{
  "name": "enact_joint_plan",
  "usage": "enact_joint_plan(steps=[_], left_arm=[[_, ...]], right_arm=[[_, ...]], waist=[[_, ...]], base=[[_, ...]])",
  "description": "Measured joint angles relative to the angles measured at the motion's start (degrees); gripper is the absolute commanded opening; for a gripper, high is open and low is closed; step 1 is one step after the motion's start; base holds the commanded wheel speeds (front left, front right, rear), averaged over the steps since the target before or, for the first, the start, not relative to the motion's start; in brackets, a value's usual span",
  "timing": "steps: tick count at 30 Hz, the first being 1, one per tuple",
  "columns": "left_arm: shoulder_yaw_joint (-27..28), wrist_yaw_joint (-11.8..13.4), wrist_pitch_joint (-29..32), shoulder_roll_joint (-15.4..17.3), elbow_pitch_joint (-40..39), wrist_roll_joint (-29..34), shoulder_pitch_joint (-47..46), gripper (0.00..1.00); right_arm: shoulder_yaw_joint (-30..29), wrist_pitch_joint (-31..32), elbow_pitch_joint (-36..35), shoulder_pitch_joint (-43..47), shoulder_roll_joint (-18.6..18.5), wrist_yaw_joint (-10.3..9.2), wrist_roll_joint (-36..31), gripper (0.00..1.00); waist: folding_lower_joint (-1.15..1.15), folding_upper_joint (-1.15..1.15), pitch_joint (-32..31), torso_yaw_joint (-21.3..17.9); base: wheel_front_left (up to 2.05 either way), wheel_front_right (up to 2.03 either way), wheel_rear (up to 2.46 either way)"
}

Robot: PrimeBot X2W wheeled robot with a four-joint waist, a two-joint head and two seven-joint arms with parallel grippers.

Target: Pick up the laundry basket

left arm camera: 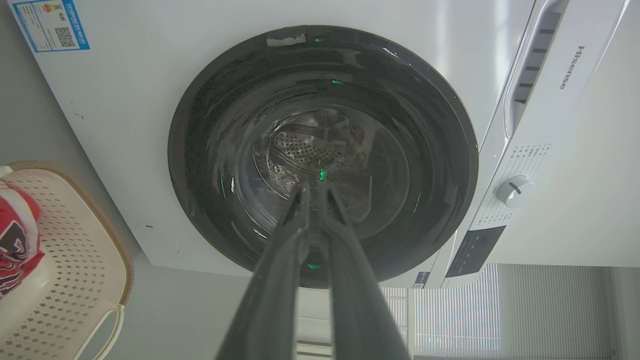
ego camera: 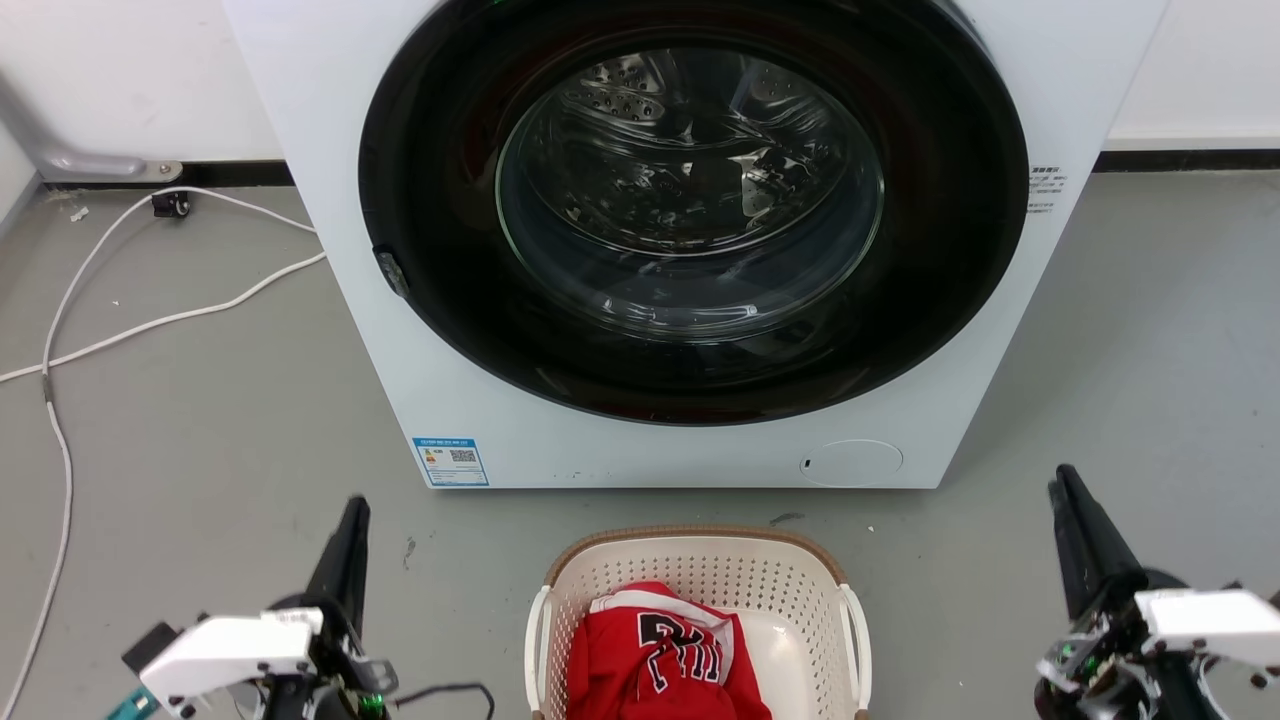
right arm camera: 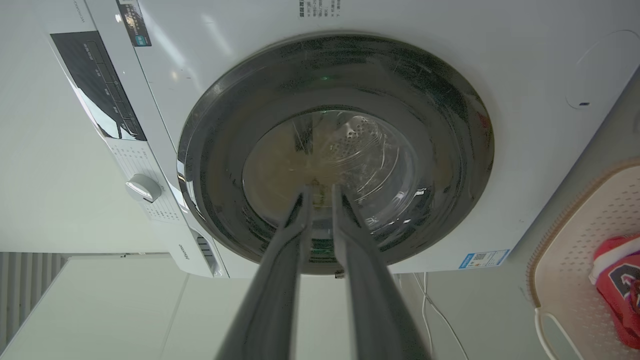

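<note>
The lift had not begun: the laundry basket (ego camera: 700,565) sat on the grey floor (ego camera: 200,450) just in front of the washing machine (ego camera: 330,150), a red jersey (ego camera: 650,650) inside it. The left gripper (ego camera: 355,510) and right gripper (ego camera: 1063,490) hung well apart from its white side handles (ego camera: 537,640), each with fingers drawn nearly together and holding nothing. Reaching, gripping and raising all looked left to do. The head view's bottom edge cut off the basket's near end, so the handles showed only partly.

Washer (ego camera: 690,240) w/ door shut; white cable (ego camera: 180,318) left.
</note>
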Motion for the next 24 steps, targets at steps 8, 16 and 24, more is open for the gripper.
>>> enact_joint_plan(steps=[8,16,24], left_arm=[[-2.0,0.0,-1.6,-0.2,1.0,0.0,1.6,1.0],[-4.2,0.0,-3.7,-0.2,-0.1,1.6,1.5,1.0],[-5.3,0.0,-5.8,-0.2,-2.2,8.4,1.4,1.0]], right_arm=[[0.8,-1.5,0.5,1.7,0.2,0.0,-0.3,1.0],[2.4,-3.8,-1.0,2.0,0.0,0.0,-3.8,1.0],[3.4,-5.8,-2.4,2.1,-0.4,0.0,-13.8,1.0]], waist=[[0.0,0.0,0.0,0.0],[0.0,0.0,0.0,0.1],[0.0,0.0,0.0,0.1]], base=[[0.0,0.0,0.0],[0.0,0.0,0.0],[0.0,0.0,0.0]])
